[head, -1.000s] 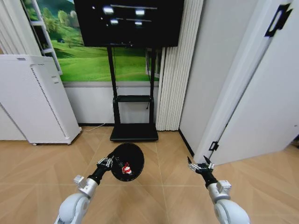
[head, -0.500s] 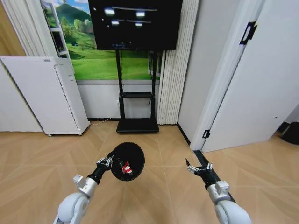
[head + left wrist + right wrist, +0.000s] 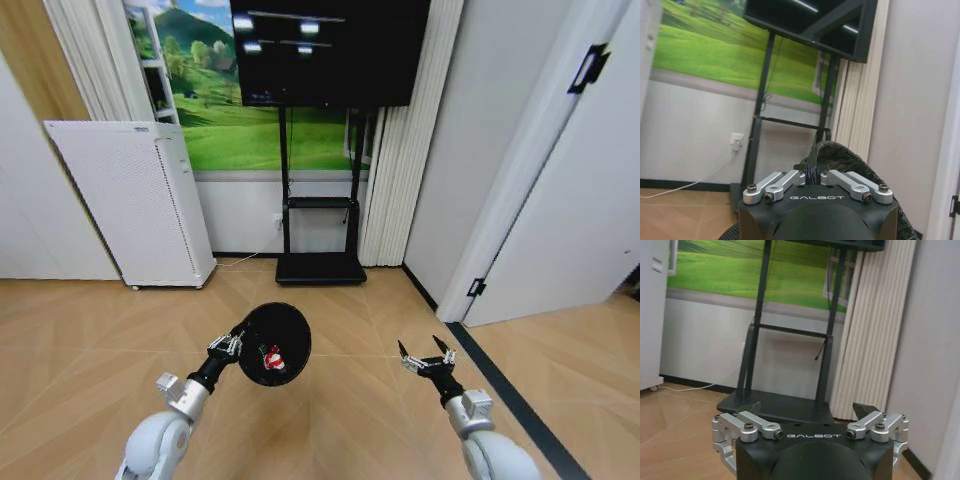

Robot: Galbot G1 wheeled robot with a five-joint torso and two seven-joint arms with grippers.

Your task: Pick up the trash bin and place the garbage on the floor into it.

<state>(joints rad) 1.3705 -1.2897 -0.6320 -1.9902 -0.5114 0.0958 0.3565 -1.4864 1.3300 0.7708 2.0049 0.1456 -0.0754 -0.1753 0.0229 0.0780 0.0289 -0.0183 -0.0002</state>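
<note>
Head view: the trash bin (image 3: 273,345) is held off the floor (image 3: 90,340) by the left pincer (image 3: 226,347), which is shut on the rim at the bin's 9 o'clock side. The bin is tipped so that its mouth faces the camera, its long axis running from the pincer away toward 2 o'clock. Inside it a small red-and-white piece of garbage (image 3: 270,357) is seen lying against the lower wall; something dark can also be made out beside it. The right pincer (image 3: 424,356) is held at about 3 o'clock from the bin, well apart from it, its fingers spread wide and empty. No loose garbage is seen on the stretch of parquet in view, so which way the remaining pieces lie from either pincer cannot be told. A white perforated appliance (image 3: 135,200) stands at 10 o'clock, and a black TV stand (image 3: 320,230) at 12 o'clock.

Left wrist view: the pincer's fingers (image 3: 775,182) are closed together on the bin's mesh rim (image 3: 840,152), which rises just beyond them.

Right wrist view: the right pincer's fingers (image 3: 747,422) are seen parted with nothing between them, pointed toward the TV stand's base (image 3: 775,407).

It is judged that the free right arm is the one available for picking.
</note>
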